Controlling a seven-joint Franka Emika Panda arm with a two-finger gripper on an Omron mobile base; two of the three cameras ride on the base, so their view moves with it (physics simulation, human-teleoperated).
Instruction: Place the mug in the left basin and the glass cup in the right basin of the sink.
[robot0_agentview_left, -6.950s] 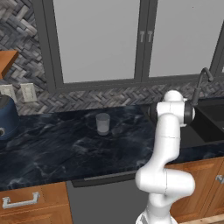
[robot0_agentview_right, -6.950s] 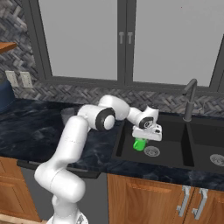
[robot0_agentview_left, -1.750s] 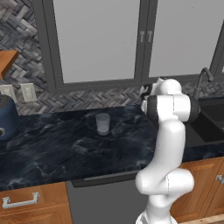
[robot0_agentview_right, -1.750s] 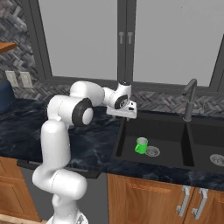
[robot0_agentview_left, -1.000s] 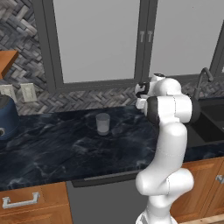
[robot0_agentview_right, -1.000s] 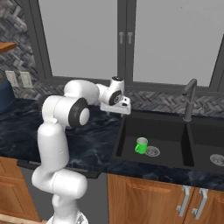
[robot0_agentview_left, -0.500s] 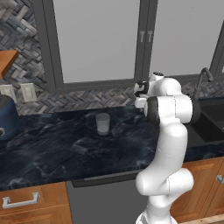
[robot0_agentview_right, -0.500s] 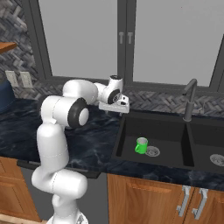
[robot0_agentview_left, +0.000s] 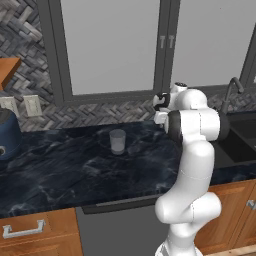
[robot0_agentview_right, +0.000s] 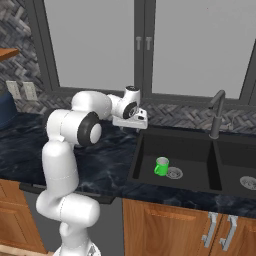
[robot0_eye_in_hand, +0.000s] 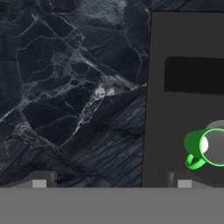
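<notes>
The green mug (robot0_agentview_right: 161, 166) stands upright in the left basin (robot0_agentview_right: 187, 150) of the black sink, beside its round drain (robot0_agentview_right: 174, 173). In the hand view the mug (robot0_eye_in_hand: 203, 146) shows at the right, handle toward the bottom. The glass cup (robot0_agentview_left: 117, 141) stands upright on the dark marble counter (robot0_agentview_left: 65, 165), well left of the sink. My gripper (robot0_agentview_right: 131, 125) hovers open and empty above the counter at the sink's left rim, up and to the left of the mug. Its fingertips (robot0_eye_in_hand: 39, 183) stand wide apart. The right basin (robot0_agentview_right: 240, 162) holds only its drain (robot0_agentview_right: 248, 182).
A dark curved faucet (robot0_agentview_right: 216, 112) rises behind the sink's divider. A blue appliance (robot0_agentview_left: 7, 135) sits at the counter's far left below wall outlets (robot0_agentview_left: 32, 105). Windows and a herringbone backsplash close off the back; wooden cabinets (robot0_agentview_right: 190, 225) run below the counter.
The gripper has let go of the mug in the left basin, risen out and swung left over the counter edge. In the last second it held still.
</notes>
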